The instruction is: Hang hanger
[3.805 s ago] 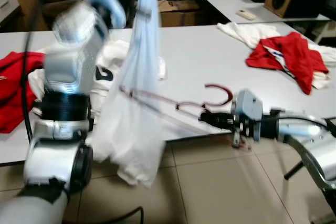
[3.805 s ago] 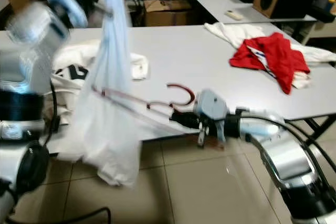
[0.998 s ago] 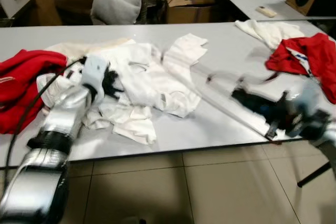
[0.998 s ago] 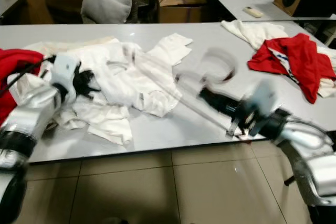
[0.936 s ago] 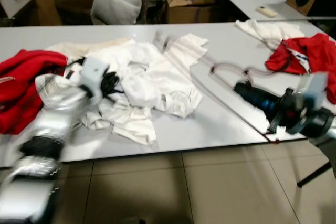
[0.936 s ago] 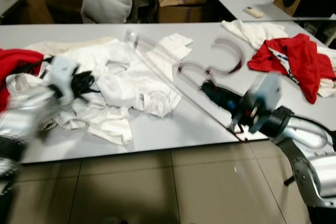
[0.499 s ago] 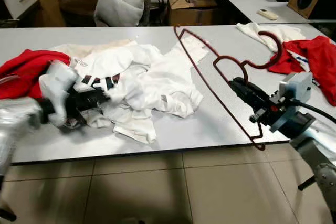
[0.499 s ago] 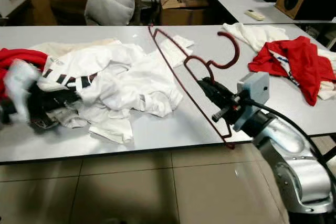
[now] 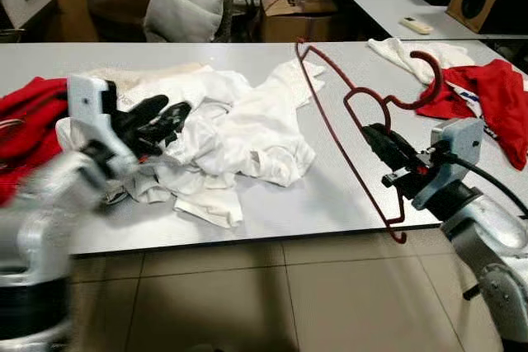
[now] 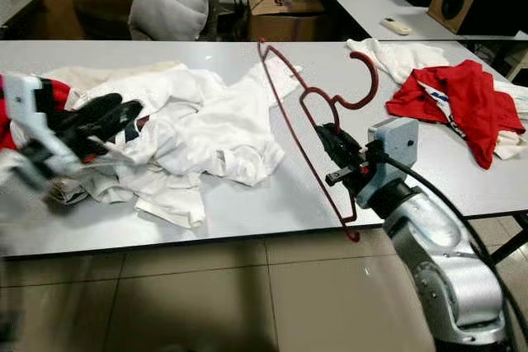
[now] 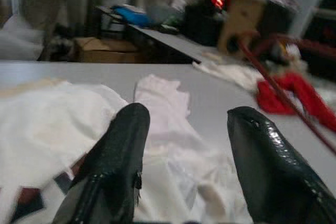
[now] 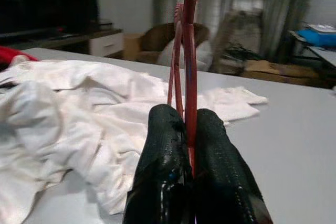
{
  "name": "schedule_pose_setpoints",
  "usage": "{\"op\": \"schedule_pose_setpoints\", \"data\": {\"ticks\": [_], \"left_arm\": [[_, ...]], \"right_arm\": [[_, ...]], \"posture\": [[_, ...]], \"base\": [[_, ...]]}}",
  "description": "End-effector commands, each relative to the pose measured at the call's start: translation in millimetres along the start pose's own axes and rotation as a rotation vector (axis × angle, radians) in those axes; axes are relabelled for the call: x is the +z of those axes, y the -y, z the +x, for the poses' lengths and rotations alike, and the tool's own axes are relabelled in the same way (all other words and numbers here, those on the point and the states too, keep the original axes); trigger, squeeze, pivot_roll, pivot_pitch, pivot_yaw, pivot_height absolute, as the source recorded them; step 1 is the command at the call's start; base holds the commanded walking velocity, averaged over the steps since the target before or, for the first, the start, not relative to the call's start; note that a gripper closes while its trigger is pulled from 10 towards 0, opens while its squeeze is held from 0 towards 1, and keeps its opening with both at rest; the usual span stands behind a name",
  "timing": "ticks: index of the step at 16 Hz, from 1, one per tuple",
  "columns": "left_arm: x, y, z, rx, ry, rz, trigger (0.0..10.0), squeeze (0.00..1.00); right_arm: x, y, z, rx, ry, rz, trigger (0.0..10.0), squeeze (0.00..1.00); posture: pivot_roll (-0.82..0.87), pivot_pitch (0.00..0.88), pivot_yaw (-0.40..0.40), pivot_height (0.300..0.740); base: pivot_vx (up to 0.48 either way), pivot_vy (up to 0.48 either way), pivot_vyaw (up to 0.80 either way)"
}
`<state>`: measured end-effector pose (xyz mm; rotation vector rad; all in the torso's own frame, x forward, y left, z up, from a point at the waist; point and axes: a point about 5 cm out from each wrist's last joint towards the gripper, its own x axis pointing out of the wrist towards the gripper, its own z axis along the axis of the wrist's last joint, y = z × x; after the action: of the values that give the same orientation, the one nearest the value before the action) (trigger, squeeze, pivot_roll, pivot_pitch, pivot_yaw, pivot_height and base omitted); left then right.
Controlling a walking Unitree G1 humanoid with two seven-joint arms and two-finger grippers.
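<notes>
Above the bench point(image 9: 346, 204) at four o'clock, my right tool point(image 9: 386, 147) is gripping the hanger point(image 9: 346, 133); left tool point(image 9: 157, 124), fingers apart, is hovering over shirts point(image 9: 239, 133). I should be keeping the hook upright.

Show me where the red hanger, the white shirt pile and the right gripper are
red hanger point(image 10: 289, 92), right eye view, on its long straight bar.
white shirt pile point(image 9: 247, 125), left eye view, on the middle of the bunched cloth.
right gripper point(image 12: 188, 145), right wrist view, between its fingertips, shut on the hanger wire.
</notes>
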<state>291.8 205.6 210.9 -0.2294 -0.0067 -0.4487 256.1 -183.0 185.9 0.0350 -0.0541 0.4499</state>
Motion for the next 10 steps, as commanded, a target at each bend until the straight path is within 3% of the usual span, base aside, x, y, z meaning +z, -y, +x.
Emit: {"op": "schedule_pose_setpoints", "data": {"ticks": [1,2,3,5,7,8,9,10], "left_arm": [[1.5,-1.5,1.1,0.043,0.019,-0.035,10.0,1.00],[2.3,8.6,7.7,0.063,0.057,-0.092,10.0,1.00],[6.2,21.5,14.1,0.051,0.083,-0.063,10.0,1.00],[12.3,26.0,15.4,0.070,0.172,-0.006,10.0,1.00],[8.7,29.2,15.0,0.131,0.192,-0.004,10.0,1.00],[3.0,25.2,14.6,0.219,0.155,0.038,10.0,1.00],[-9.0,26.5,13.5,0.217,0.026,0.023,10.0,1.00],[-14.6,26.9,11.8,0.218,0.010,0.023,10.0,0.88]], "right_arm": [[3.2,0.5,-1.8,-0.032,0.002,-0.010,10.0,0.00],[2.9,0.7,-2.4,-0.097,0.000,-0.014,10.0,0.00],[5.8,0.7,0.2,-0.159,0.012,0.005,10.0,0.00],[7.8,-1.2,4.1,-0.178,0.020,0.006,10.0,0.00],[6.5,-0.6,5.7,-0.216,0.026,0.033,10.0,0.00],[4.8,-0.5,5.7,-0.232,0.025,0.030,10.0,0.00],[2.8,-2.7,5.7,-0.246,0.016,0.019,10.0,0.00],[1.7,-4.5,5.5,-0.258,0.011,0.016,10.0,0.00]], "posture": [[-0.08,0.000,-0.002,0.727],[-0.09,0.000,-0.012,0.727],[-0.09,0.000,-0.020,0.727],[-0.10,0.000,-0.024,0.727],[-0.09,0.000,-0.023,0.727],[-0.09,0.000,-0.018,0.727],[-0.10,0.000,-0.018,0.727],[-0.11,0.000,-0.018,0.727]], "base": [[0.000,0.000,0.00],[0.000,0.000,0.00],[0.000,0.000,0.00],[0.000,0.000,0.00],[0.000,0.000,0.00],[0.000,0.000,0.00],[0.000,0.000,0.00],[0.000,0.000,0.00]]}}
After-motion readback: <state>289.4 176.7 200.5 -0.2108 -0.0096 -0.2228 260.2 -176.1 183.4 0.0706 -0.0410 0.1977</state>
